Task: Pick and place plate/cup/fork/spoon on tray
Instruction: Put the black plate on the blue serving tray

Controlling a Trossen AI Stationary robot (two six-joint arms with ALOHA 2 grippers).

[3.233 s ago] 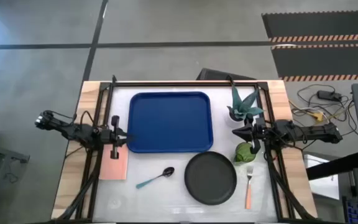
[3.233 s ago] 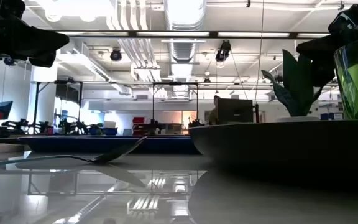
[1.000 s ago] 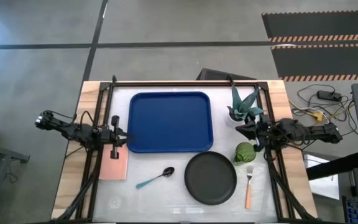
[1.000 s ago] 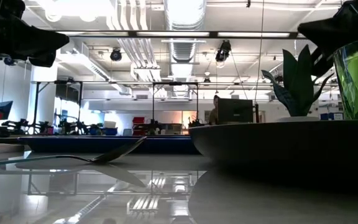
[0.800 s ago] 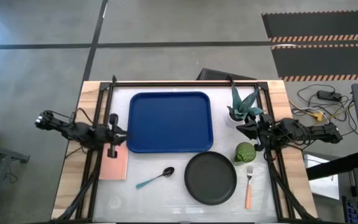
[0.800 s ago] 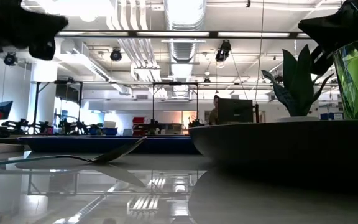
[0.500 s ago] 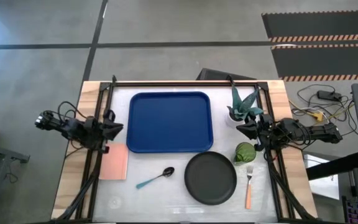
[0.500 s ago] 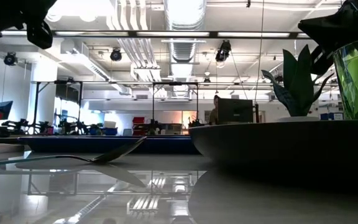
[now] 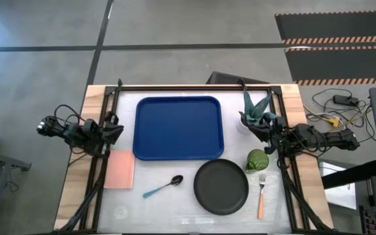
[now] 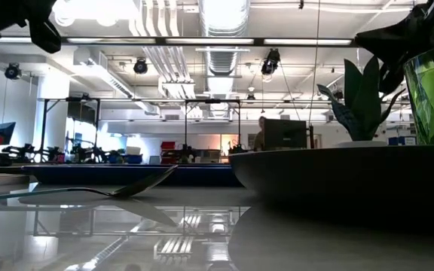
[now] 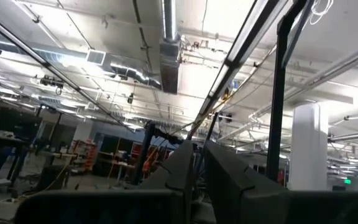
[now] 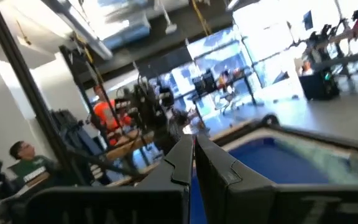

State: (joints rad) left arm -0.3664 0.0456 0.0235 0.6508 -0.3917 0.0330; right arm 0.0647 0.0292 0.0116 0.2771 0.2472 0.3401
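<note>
The blue tray [image 9: 178, 127] lies flat at the table's far middle; it also shows in the right wrist view [image 12: 278, 158]. The black plate [image 9: 221, 187] lies near the front, right of the spoon [image 9: 163, 187]. The green cup [image 9: 257, 160] stands upright right of the plate, and the orange-handled fork [image 9: 261, 196] lies in front of it. My left gripper [image 9: 116, 128] hangs shut over the table's left edge, pointing upward [image 11: 197, 171]. My right gripper [image 9: 252, 128] hangs shut between the plant and the cup, facing the tray [image 12: 193, 158]. Both are empty.
A teal-leaved plant [image 9: 256, 109] in a white pot stands at the tray's right, close to my right gripper. A pink flat rectangle [image 9: 119, 169] lies at the near left. A dark frame [image 9: 194, 87] runs along the table's far edge and sides.
My left gripper has risen from over the pink rectangle, tipped upward and drawn back toward the table's left and far edges. My right gripper has moved a little toward the far edge, toward the plant. The objects have stayed where they were.
</note>
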